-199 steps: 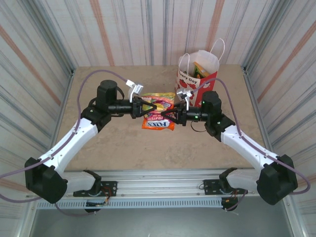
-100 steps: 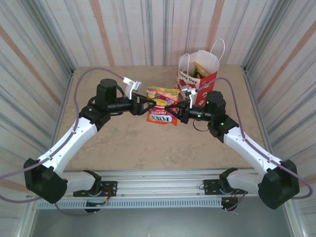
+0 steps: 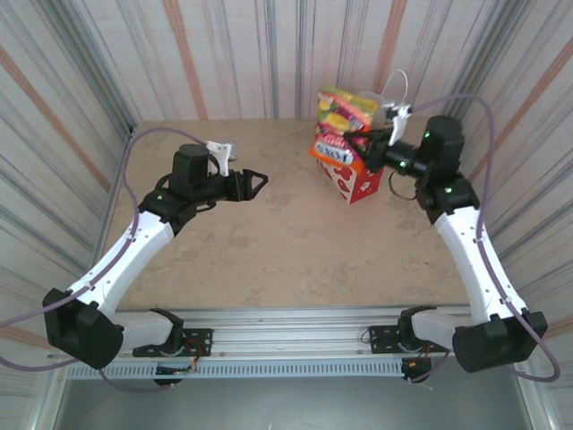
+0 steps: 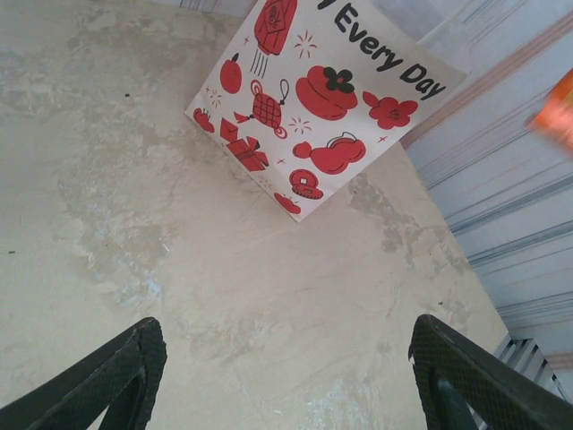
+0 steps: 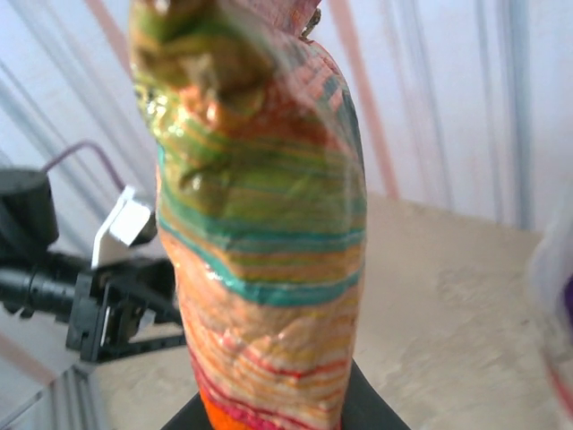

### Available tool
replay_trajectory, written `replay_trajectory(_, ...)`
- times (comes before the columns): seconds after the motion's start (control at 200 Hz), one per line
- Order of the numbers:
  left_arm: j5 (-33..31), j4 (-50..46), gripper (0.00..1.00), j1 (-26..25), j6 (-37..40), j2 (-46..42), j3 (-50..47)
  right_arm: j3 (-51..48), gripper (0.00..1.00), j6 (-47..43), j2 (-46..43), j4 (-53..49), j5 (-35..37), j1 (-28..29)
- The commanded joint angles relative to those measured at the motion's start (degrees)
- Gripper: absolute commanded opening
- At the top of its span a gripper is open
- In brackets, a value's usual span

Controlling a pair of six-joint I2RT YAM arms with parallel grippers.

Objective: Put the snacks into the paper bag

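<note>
Snacks [image 3: 343, 106] clenched in right gripper [image 3: 372, 141], up over paper bag [image 3: 360, 182] at 1 o'clock; drop pending. Left gripper [image 3: 257, 182] released, empty.

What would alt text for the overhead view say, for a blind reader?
The right gripper holds a packet of snacks over the bag at the far right of the table. The left gripper hangs open above the table's middle.

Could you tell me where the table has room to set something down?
The near half of the table is bare, back to the left gripper, and so is the stretch between that gripper and the paper bag. The back right is crowded: the bag stands there, with the right gripper holding a snack packet over it.
</note>
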Motion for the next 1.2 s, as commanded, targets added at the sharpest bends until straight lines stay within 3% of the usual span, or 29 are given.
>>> replay_trajectory(0.0, -1.7, -3.4, 0.75, 0.3, 1.4, 0.9, 1.6, 6.0, 0.00, -3.9, 1.8, -5.7, -4.2, -4.1)
replay_trajectory(0.18, -1.9, -5.1, 0.74, 0.4, 2.8, 3.0, 3.7, 14.1, 0.00, -3.7, 8.3, -9.2, -4.2, -10.5)
replay_trajectory(0.421, -1.5, -6.2, 0.74, 0.4, 3.6, 6.1, 6.2, 22.4, 0.00, -3.6, 19.0, -10.5, -3.1, -13.6)
replay_trajectory(0.741, -1.3, -8.6, 0.72, 0.4, 4.7, 10.4, 9.8, 31.8, 0.00, -7.4, 32.5, -16.8, -3.4, -13.7)
replay_trajectory(1.197, 0.6, -8.3, 0.70, 0.5, 3.9, 15.5, 13.0, 41.3, 0.00, -17.0, 40.2, -35.0, -4.4, -12.2)
